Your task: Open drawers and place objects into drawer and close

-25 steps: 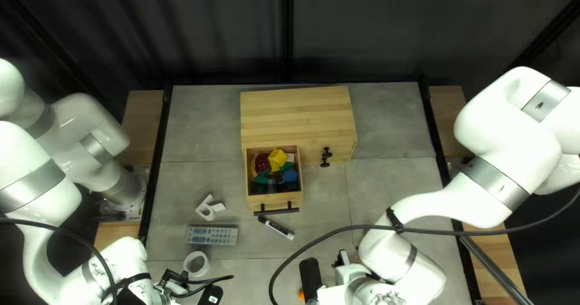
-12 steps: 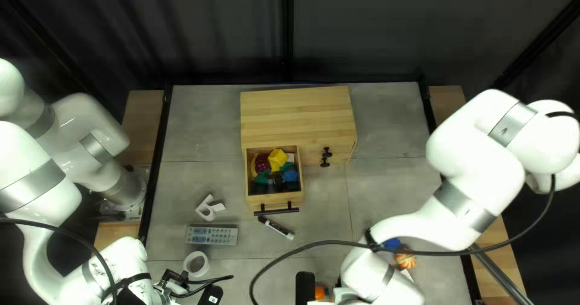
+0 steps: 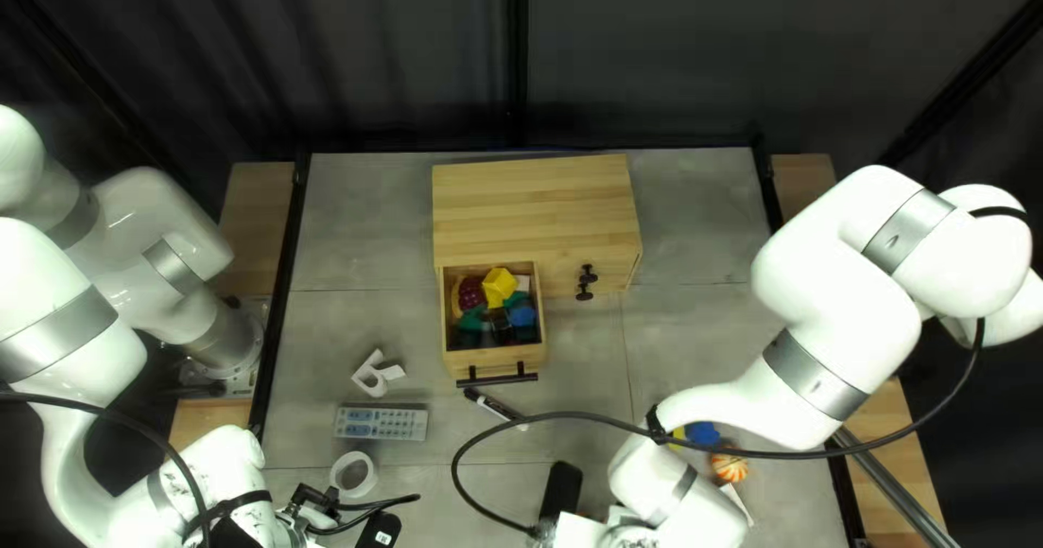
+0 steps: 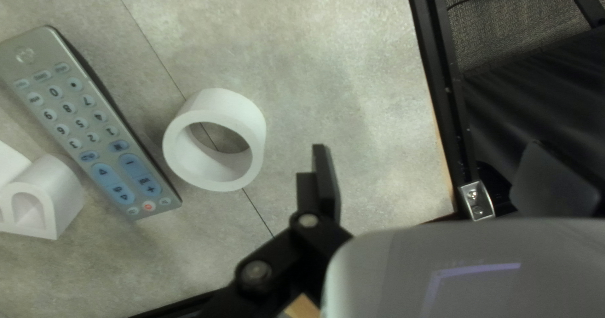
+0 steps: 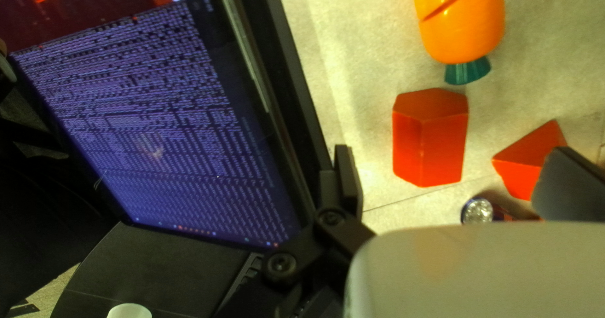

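The wooden cabinet (image 3: 532, 211) has its left drawer (image 3: 448, 336) pulled out, holding yellow, green, blue and dark red pieces. My left gripper (image 3: 350, 515) is near the white ring (image 3: 353, 474). In the left wrist view the left gripper (image 4: 438, 179) stands open, nothing between its fingers; the ring (image 4: 252, 119) lies beside it, then the grey remote (image 4: 82, 119). My right gripper (image 3: 562, 490) shows partly at the near edge. In the right wrist view the right gripper (image 5: 457, 182) is open above a red hexagonal block (image 5: 428, 141), a red wedge (image 5: 526, 160) and an orange toy (image 5: 463, 22).
A marker (image 3: 494, 405) and a white curved block (image 3: 375, 374) lie before the drawer. A blue piece (image 3: 703, 434) and an orange striped ball (image 3: 729, 468) lie by the right arm. In the right wrist view a lit screen (image 5: 157, 135) stands beside the gripper.
My right arm has swung toward the left of the top left view, uncovering the blue piece and striped ball; its cable now crosses the marker's end. The left arm has stayed still.
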`<state>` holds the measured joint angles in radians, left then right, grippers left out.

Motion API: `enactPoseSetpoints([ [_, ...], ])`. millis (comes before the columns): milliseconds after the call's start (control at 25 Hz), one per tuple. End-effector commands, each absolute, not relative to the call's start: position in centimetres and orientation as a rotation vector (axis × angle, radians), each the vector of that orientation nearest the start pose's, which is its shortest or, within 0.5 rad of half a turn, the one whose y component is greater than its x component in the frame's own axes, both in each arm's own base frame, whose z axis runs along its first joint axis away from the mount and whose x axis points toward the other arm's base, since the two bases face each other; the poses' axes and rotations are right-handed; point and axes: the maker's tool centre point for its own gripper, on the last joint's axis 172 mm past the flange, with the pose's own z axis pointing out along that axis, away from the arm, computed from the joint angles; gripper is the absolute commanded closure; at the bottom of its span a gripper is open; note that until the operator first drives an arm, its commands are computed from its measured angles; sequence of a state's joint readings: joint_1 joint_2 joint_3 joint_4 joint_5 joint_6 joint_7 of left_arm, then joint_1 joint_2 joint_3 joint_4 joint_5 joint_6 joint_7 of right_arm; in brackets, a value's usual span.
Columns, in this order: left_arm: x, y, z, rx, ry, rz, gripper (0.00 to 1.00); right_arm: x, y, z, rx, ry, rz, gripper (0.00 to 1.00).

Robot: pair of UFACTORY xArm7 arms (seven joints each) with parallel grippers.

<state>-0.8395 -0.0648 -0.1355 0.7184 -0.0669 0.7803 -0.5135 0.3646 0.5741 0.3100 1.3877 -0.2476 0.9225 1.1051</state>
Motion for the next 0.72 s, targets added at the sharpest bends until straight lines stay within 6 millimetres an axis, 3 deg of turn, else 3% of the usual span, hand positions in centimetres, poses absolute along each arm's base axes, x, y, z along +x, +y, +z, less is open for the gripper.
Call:
enactPoseSetpoints([
  [40,22.2,-34.1,10.6,-3.104,0.651,0.038,0.00,45.9,32.1,3.9,-3.171,0.499,0.030,0.00],
  [360,22.2,-34.1,10.6,-3.104,0.651,0.038,0.00,46.0,31.9,2.8,-3.157,0.490,0.010,0.00],
  [520,22.2,-34.1,10.6,-3.104,0.651,0.038,0.00,46.1,31.9,2.6,-3.151,0.487,0.006,0.10],
  [600,22.2,-34.1,10.6,-3.104,0.651,0.038,0.00,46.0,31.9,2.5,-3.149,0.485,0.005,0.46],
  [680,22.2,-34.1,10.6,-3.104,0.651,0.038,0.00,46.1,32.0,2.4,-3.150,0.483,0.004,0.93],
  [720,22.2,-34.1,10.6,-3.104,0.651,0.038,0.00,46.0,32.0,2.4,-3.150,0.483,0.003,0.96],
])
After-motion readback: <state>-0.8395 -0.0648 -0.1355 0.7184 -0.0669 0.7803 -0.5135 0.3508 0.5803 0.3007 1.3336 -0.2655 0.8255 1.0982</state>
